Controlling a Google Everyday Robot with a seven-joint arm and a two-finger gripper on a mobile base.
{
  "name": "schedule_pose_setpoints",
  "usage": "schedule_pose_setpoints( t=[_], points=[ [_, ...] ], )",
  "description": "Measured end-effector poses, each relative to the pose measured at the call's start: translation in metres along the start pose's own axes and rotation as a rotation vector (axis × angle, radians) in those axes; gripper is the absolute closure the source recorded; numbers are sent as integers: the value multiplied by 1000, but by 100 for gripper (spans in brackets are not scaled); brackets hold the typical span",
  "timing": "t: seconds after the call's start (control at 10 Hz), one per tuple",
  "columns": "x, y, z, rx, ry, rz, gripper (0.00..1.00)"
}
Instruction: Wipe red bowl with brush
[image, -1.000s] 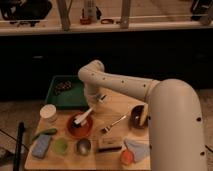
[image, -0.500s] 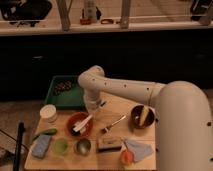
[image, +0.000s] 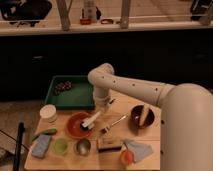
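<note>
The red bowl (image: 75, 126) sits on the wooden table, left of centre. The brush (image: 92, 120) lies slanted over the bowl's right side. Its dark bristle head is down inside the bowl and its white handle points up and to the right over the rim. My gripper (image: 104, 106) hangs at the end of the white arm, just above and to the right of the bowl, close to the handle's upper end. I cannot tell whether it touches the handle.
A green tray (image: 75, 97) stands behind the bowl. A thin metal utensil (image: 114, 123) and a dark brown bowl (image: 142, 117) lie to the right. A white cup (image: 48, 114), blue sponge (image: 40, 146), green cup (image: 61, 145), metal cup (image: 83, 146), dark block (image: 109, 145), blue cloth (image: 141, 149) and small orange cup (image: 127, 157) fill the front.
The gripper and arm have shifted a little to the right. The brush has slid rightward in the red bowl, so its handle now reaches over the right rim.
</note>
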Motion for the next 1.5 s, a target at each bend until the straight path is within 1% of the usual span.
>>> schedule_pose_setpoints(
  t=[0.2,0.3,0.5,0.6,0.8,0.9,1.0,1.1,1.2,1.3,1.5],
  points=[
    [3,-21,0,1,20,-22,100],
    [-4,-33,1,0,26,-44,100],
    [-19,-51,4,5,25,-90,100],
    [-33,-59,6,10,15,-129,100],
    [-56,-69,10,30,-6,-184,100],
    [-65,-68,16,26,-15,-199,100],
    [-70,-61,24,13,-22,-194,100],
    [-70,-56,28,12,-27,-181,100],
    [-65,-48,31,11,-30,-159,100],
    [-53,-35,32,11,-29,-127,100],
    [-38,-22,30,15,-20,-79,100]
  ],
)
